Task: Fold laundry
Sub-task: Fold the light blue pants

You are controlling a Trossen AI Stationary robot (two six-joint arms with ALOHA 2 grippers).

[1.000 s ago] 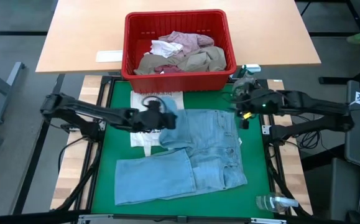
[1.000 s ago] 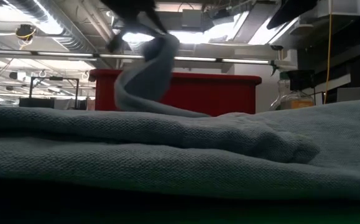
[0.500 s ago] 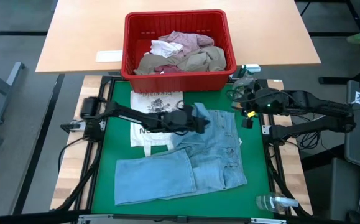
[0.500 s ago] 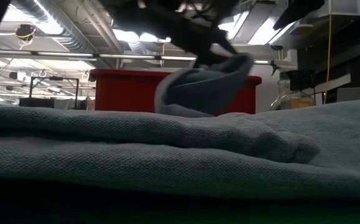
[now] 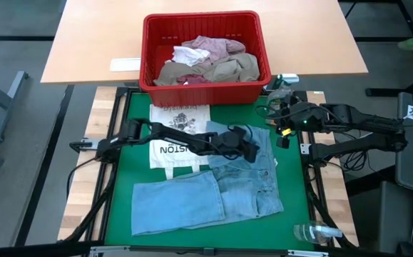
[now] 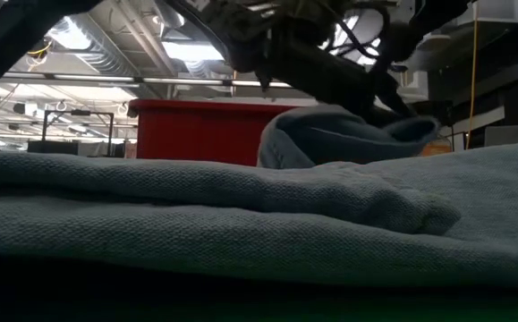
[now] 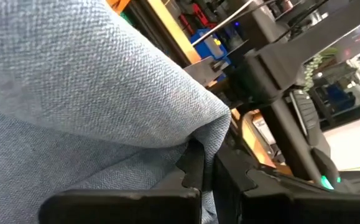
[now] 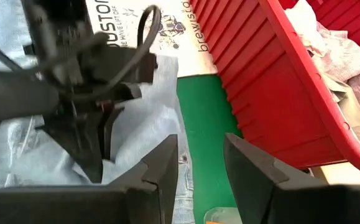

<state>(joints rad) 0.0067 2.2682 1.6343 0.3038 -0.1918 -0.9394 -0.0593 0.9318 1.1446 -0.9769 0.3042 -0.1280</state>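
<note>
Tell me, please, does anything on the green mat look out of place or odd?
Nothing is spilled or damaged. The jeans lie half folded and askew, one part lifted by the left gripper, fingers shut on the denim. A white printed cloth bag lies partly under them. The right gripper waits, open, near the red basket.

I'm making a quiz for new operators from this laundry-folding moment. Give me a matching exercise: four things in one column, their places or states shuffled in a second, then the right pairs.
Things:
1. jeans
2. red basket
3. left hand
4. right hand

Places or states:
A. open, hovering near the basket's front right corner
B. shut on a fold of denim, over the mat's middle
C. spread on the green mat
D. on the wooden table, holding crumpled clothes

Pairs: 1-C, 2-D, 3-B, 4-A
</note>
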